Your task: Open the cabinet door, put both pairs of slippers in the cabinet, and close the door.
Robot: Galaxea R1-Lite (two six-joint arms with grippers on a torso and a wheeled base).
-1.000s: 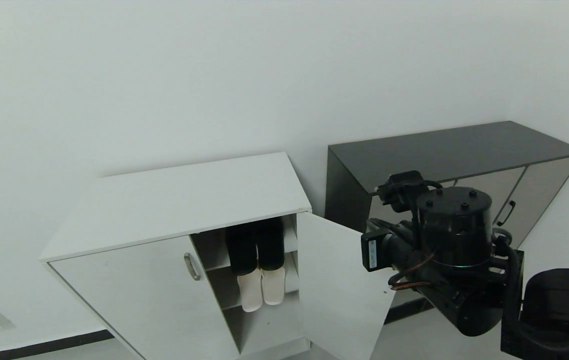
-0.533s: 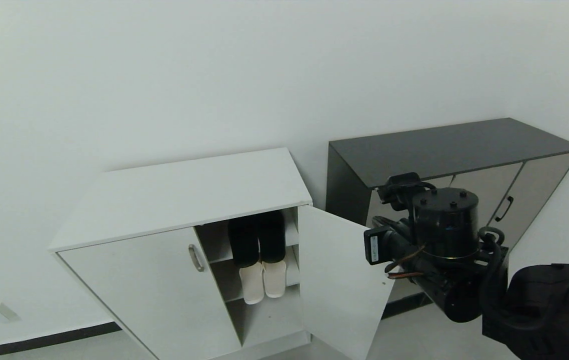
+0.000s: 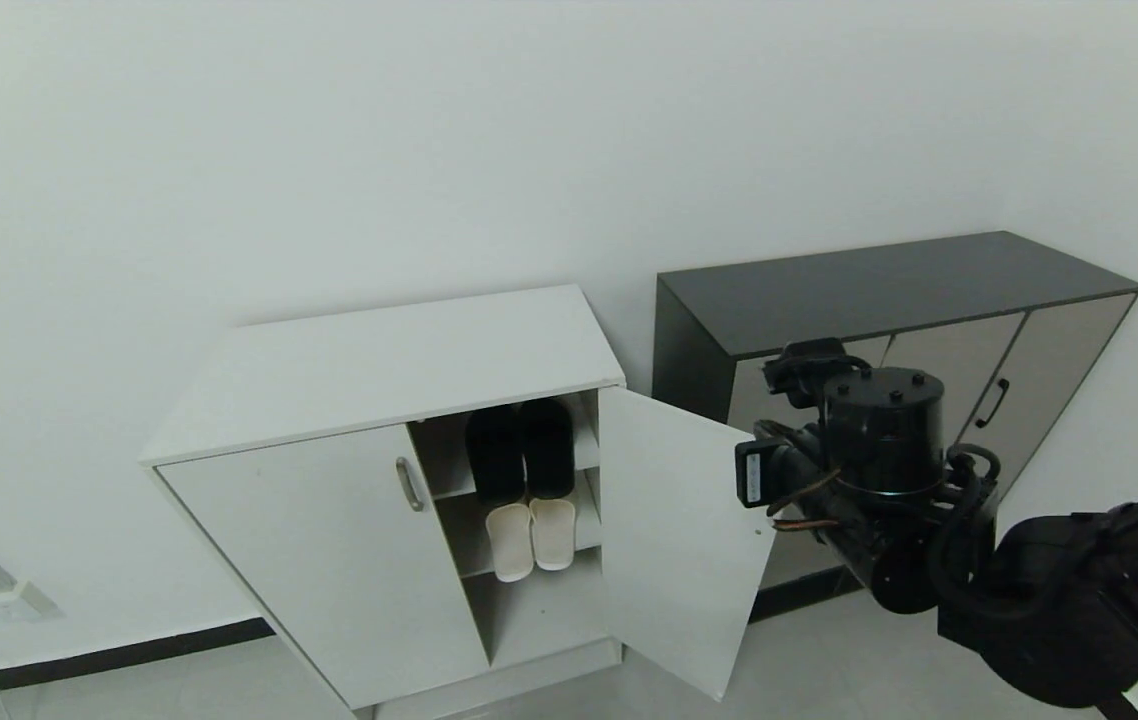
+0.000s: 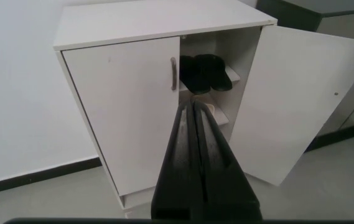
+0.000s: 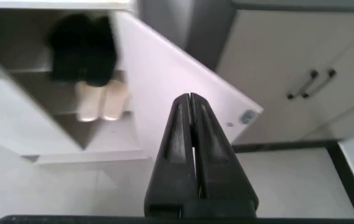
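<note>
Shifted since a moment ago: the right arm and the camera's framing in the head view, nothing within the cabinet point(image 3: 399, 360). Black slippers point(image 3: 521, 450) on the upper shelf, white slippers point(image 3: 532, 535) on the shelf just below. Right door point(image 3: 679, 540) swung wide open, left door point(image 3: 329, 560) shut. Right gripper point(image 5: 191, 98) near the open door's free edge, fingers clenched on nothing; left gripper point(image 4: 193, 106) facing the cabinet front, fingers likewise clenched, empty.

The head view looks down from above and in front of the white cabinet point(image 3: 379, 365), far enough back to take in the dark cabinet point(image 3: 879, 285) beside it. The left wrist view faces the white cabinet's front from nearer, along the left gripper point(image 4: 193, 104). The right wrist view looks forward and slightly down past the right gripper point(image 5: 191, 96) onto the open door point(image 5: 177, 81). All three share that door and the black slippers point(image 3: 521, 445) inside the white cabinet.
</note>
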